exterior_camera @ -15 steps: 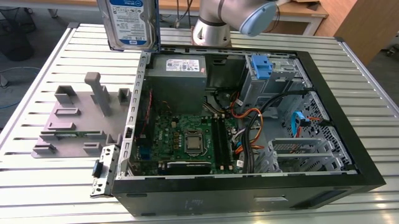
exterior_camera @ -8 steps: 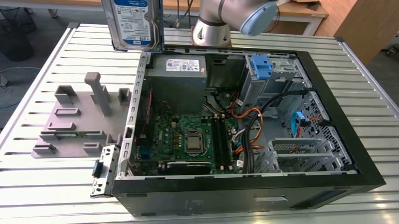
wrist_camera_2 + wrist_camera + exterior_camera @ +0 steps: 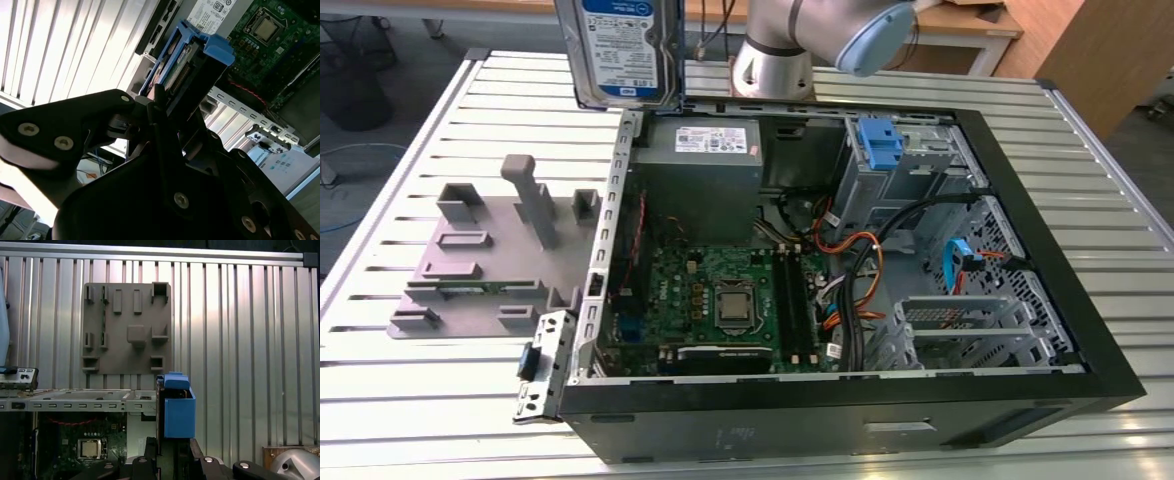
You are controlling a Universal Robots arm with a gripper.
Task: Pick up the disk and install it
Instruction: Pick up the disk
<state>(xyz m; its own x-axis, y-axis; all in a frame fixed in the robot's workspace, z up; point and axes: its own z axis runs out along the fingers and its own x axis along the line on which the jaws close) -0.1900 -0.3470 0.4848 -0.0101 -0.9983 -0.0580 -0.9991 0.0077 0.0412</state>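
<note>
The disk (image 3: pixel 627 50), silver with a white-and-blue label and a blue carrier, hangs upright in the air over the table, just beyond the far corner of the open computer case (image 3: pixel 1107 385) on the exterior view's left. In both wrist views my gripper (image 3: pixel 165 102) (image 3: pixel 167 450) is shut on the disk (image 3: pixel 192 57) (image 3: pixel 178 412), its black fingers (image 3: pixel 172 135) clamped on the two flat faces. The carrier's blue end points away from the gripper. The first wrist view has the disk above the case's side wall, with the motherboard (image 3: pixel 85 442) below.
The grey plastic stand (image 3: pixel 494 250) with upright posts lies beside the case on the exterior view's left. Inside the case are the grey power-supply box (image 3: pixel 700 150), motherboard (image 3: pixel 720 300), cables (image 3: pixel 867 270), a blue-latched drive bay (image 3: pixel 881 140) and a metal cage (image 3: pixel 961 320). The arm's base (image 3: pixel 774 65) stands behind.
</note>
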